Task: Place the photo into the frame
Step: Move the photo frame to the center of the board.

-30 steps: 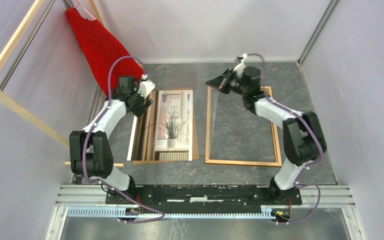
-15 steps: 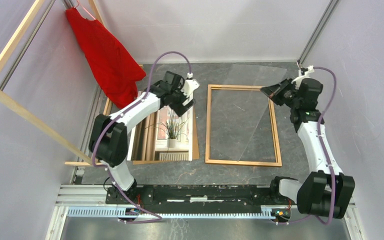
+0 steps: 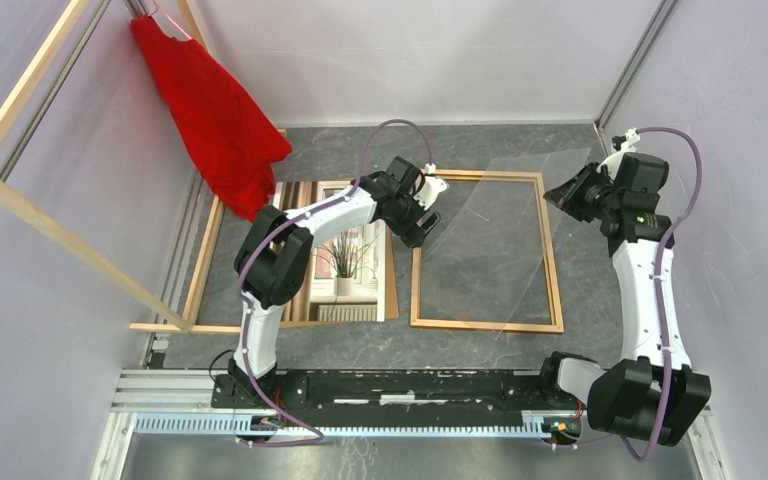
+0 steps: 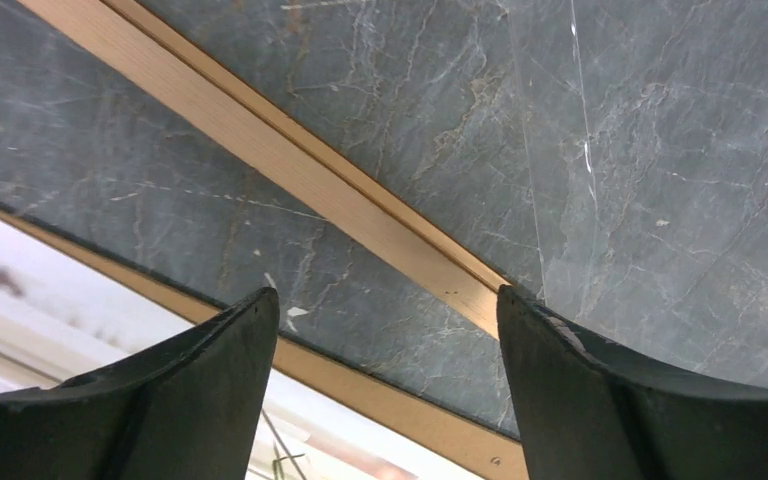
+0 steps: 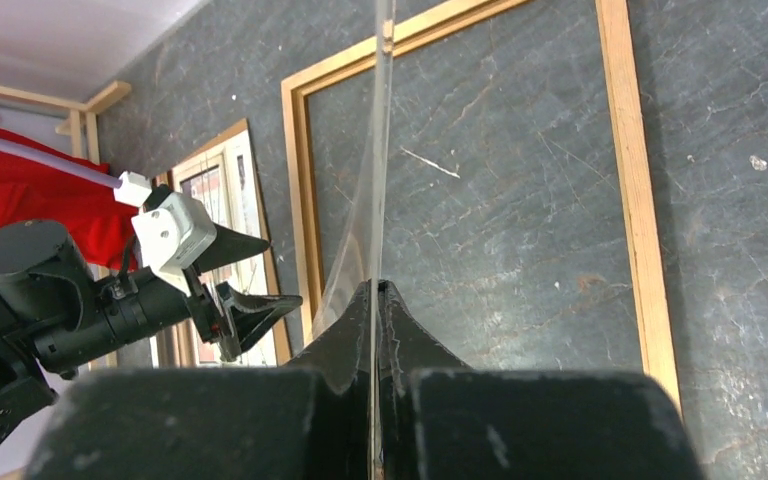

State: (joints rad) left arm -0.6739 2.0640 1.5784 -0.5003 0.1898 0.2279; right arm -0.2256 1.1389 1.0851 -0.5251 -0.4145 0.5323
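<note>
A thin orange-brown wooden rectangular frame (image 3: pixel 487 324) lies flat on the dark grey, marble-veined bench (image 3: pixel 360 345), right of centre in the overhead view. Just left of it lies the glossy rectangular photo (image 3: pixel 345 255) of a spiky potted plant at a bright window. The left hand (image 4: pixel 387 300) hovers over the frame's left rail, its curved black fingers spread wide and empty. At upper right, the right hand (image 5: pixel 375 285) pinches the edge of a smooth clear transparent sheet (image 3: pixel 520 230) that slants across the frame. A red cloth (image 3: pixel 210 110) hangs at upper left.
</note>
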